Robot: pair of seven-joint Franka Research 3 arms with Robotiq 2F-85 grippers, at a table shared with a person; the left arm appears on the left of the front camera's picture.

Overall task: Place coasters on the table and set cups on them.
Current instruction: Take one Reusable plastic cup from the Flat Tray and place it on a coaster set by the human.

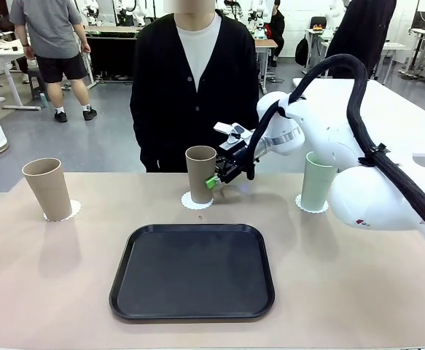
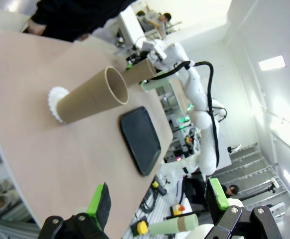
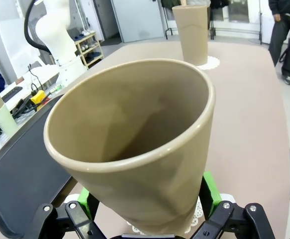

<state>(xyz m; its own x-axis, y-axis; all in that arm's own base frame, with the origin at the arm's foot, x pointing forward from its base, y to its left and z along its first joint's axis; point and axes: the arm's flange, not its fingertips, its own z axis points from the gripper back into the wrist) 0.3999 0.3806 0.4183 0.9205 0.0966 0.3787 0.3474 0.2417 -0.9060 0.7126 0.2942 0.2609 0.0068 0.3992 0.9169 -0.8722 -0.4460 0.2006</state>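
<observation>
Starting nearest, the black tray [image 1: 192,271] sits bare by the table's [image 1: 52,292] near edge. Beyond it, three cups stand on coasters along the far edge: brown cup [image 1: 47,188] left, middle cup [image 1: 200,173] on its coaster [image 1: 196,202], mint cup [image 1: 318,181] right. The right gripper [image 1: 217,180] straddles the middle cup, fingers spread wide, apparently letting go. Looks all but finished!

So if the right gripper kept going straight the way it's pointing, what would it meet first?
The middle brown cup: it already stands between the open fingers of the right gripper, on its coaster. Whether the pads touch it is unclear.
</observation>
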